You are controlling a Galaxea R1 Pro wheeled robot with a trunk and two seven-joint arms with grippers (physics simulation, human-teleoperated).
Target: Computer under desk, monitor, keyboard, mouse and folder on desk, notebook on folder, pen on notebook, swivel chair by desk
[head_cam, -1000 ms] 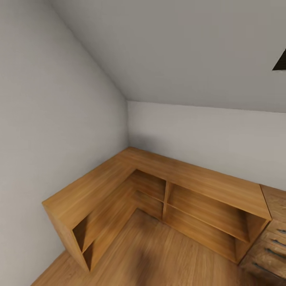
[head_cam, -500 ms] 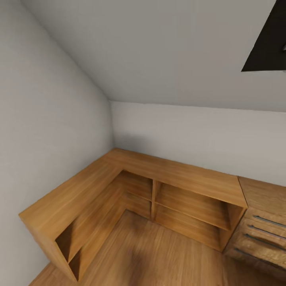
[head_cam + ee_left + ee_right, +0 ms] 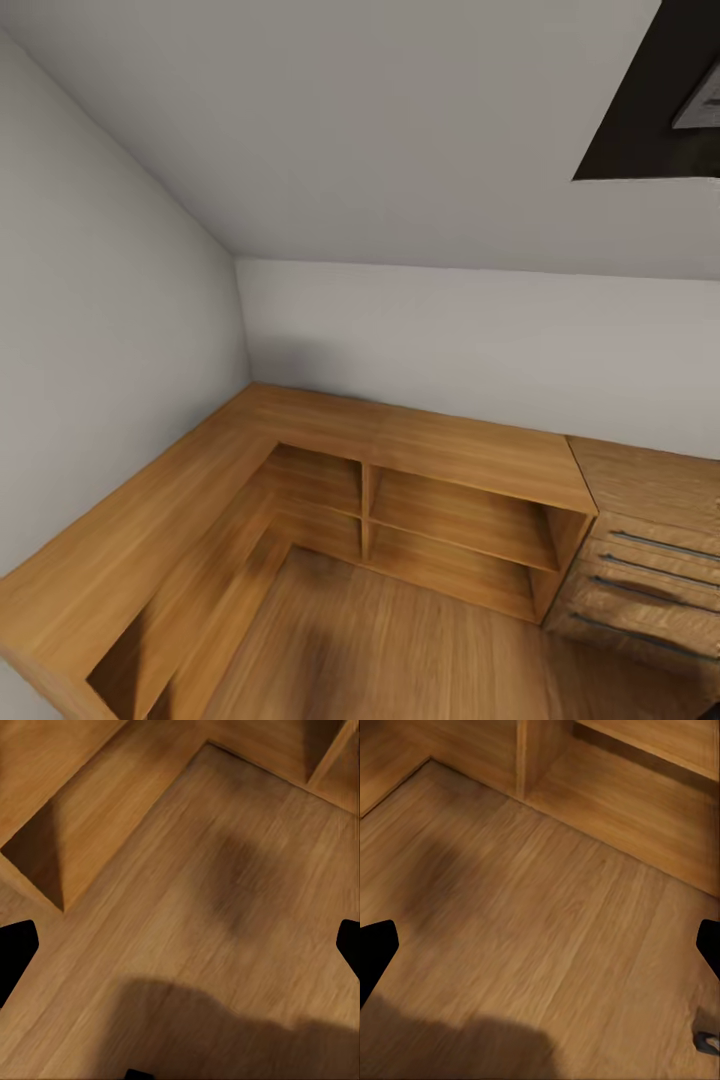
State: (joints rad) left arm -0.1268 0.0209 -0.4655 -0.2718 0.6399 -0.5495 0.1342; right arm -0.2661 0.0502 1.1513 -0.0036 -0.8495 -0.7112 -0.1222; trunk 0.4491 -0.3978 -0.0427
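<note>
Head view is pointed at a corner of the bedroom point(image 3: 420, 150): sloped pale grey walls meeting at about 10 o'clock, with a low L-shaped wooden shelf unit point(image 3: 400, 450) wrapping that corner. One leg runs along the back wall, the other comes down the left side toward 7 o'clock. It has open cubbies facing into the room. Right beside it at 4 o'clock sits a light wooden dresser point(image 3: 650, 520) with long bar handles, touching or nearly touching the shelf's end. Up at 1 o'clock there's a dark angular opening in the slope point(image 3: 650, 110), can't tell what's in it. Light wood plank floor point(image 3: 400, 640) fills the 6 o'clock area.

Left wrist view looks down on the floor and the shelf's cubbies; the left gripper point(image 3: 180, 945) has its black fingertips point(image 3: 15, 949) spread way out at the frame edges, nothing between them but floor. Same deal for the right gripper point(image 3: 540, 952): fingertips point(image 3: 375, 952) wide apart, holding nothing, above bare planks near the shelf's divider. A small dark bit point(image 3: 706, 1042) sits at the picture's edge, too small to tell what.
</note>
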